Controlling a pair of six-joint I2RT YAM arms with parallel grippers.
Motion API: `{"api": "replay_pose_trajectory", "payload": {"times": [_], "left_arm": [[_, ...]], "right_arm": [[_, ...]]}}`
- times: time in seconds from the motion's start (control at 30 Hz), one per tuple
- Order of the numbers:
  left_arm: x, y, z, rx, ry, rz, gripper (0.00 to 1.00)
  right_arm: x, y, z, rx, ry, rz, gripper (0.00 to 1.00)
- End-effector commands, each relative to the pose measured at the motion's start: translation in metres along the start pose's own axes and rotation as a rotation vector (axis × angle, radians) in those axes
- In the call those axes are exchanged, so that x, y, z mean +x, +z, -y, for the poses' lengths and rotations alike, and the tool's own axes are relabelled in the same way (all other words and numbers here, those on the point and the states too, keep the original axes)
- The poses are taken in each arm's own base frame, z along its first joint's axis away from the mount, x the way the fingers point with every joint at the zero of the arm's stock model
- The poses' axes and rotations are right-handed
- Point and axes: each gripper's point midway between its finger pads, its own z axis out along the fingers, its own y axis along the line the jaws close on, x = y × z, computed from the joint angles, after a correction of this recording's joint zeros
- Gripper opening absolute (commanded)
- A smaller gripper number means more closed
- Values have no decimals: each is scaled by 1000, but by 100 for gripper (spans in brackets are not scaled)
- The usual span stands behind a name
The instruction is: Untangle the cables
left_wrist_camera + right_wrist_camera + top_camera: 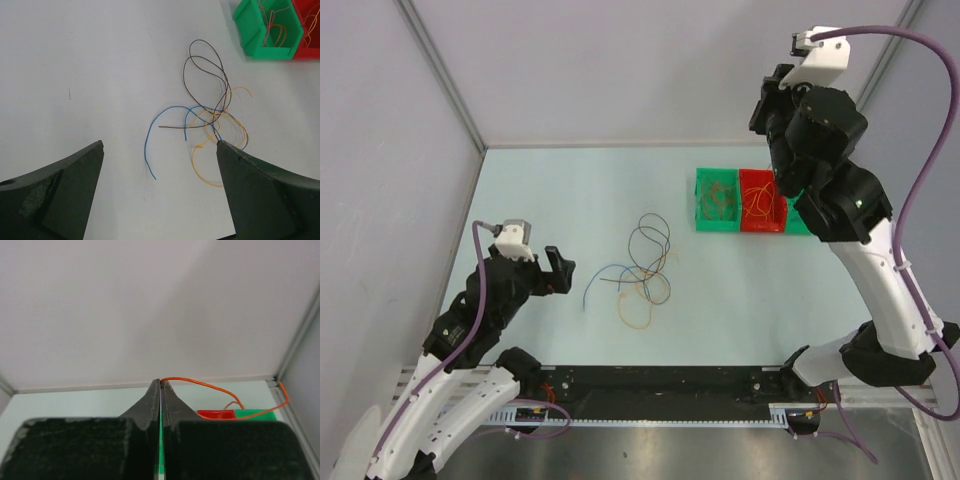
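Observation:
A tangle of thin cables lies on the table: dark brown loops, a blue wire and a pale orange loop overlap. My left gripper is open and empty, well above the table just near and left of the tangle, also seen in the top view. My right gripper is shut on an orange cable that trails down to the right toward the bins. It is raised high above the bins.
A green bin and a red bin stand side by side at the back right, each holding loose wires, with another green bin partly hidden by the right arm. The enclosure walls stand at the back and sides.

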Motion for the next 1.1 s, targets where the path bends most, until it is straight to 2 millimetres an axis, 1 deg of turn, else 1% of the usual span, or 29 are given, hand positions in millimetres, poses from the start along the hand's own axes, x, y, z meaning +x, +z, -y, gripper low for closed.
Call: {"api": "replay_pose_trajectory", "payload": {"times": [0.0, 0.03, 0.1, 0.13, 0.17, 0.2, 0.23, 0.27, 0.3, 0.33, 0.37, 0.4, 0.43, 0.47, 0.5, 0.53, 0.57, 0.6, 0.7, 0.87, 1.0, 1.07], "left_arm": [[-6, 2, -1, -10, -9, 22, 100], [-6, 2, -1, -10, -8, 22, 100], [-6, 3, -2, -15, -9, 21, 100], [-6, 3, -2, -17, -9, 20, 100], [-6, 4, -2, -18, -10, 18, 100], [-5, 4, -2, -21, -9, 15, 100], [-6, 4, -2, -22, -9, 15, 100], [-5, 5, -2, -24, -8, 11, 100], [-5, 5, -3, -27, -8, 10, 100], [-5, 5, -3, -27, -9, 9, 100], [-4, 6, -3, -30, -9, 7, 100], [-4, 6, -3, -29, -9, 5, 100], [-4, 7, -3, -29, -9, 3, 100], [-4, 7, -4, -31, -7, 2, 100], [-3, 8, -4, -34, -8, -1, 100], [-3, 8, -4, -32, -8, -1, 100], [-3, 8, -4, -33, -8, -4, 100], [-3, 9, -4, -34, -9, -4, 100], [-3, 10, -5, -39, -8, -8, 100], [-2, 11, -5, -41, -8, -12, 100], [-2, 10, -6, -42, -9, -10, 100], [-3, 10, -6, -42, -10, -9, 100]], "right_arm": [[-10, 24, 35, 97, 36, 58, 0], [-9, 31, 46, 113, 28, 57, 0], [1, 44, 50, 114, 48, 37, 0], [2, 49, 48, 83, 72, 35, 0], [4, 56, 58, 102, 76, 34, 0], [5, 59, 60, 99, 83, 33, 0], [10, 66, 56, 76, 94, 20, 0], [9, 71, 64, 89, 98, 26, 0], [9, 75, 66, 84, 103, 28, 0], [15, 84, 64, 67, 107, 14, 0], [16, 88, 70, 77, 105, 12, 0], [13, 92, 70, 70, 108, 19, 0], [20, 100, 72, 76, 108, 2, 0], [22, 105, 78, 87, 109, -2, 0], [22, 108, 78, 76, 115, -3, 0], [29, 115, 77, 75, 120, -14, 0], [31, 118, 83, 86, 119, -18, 0], [35, 121, 84, 90, 117, -24, 0], [53, 134, 90, 110, 97, -55, 0], [75, 151, 100, 141, 75, -88, 0], [90, 161, 102, 136, 83, -118, 0], [99, 165, 97, 115, 93, -138, 0]]}}
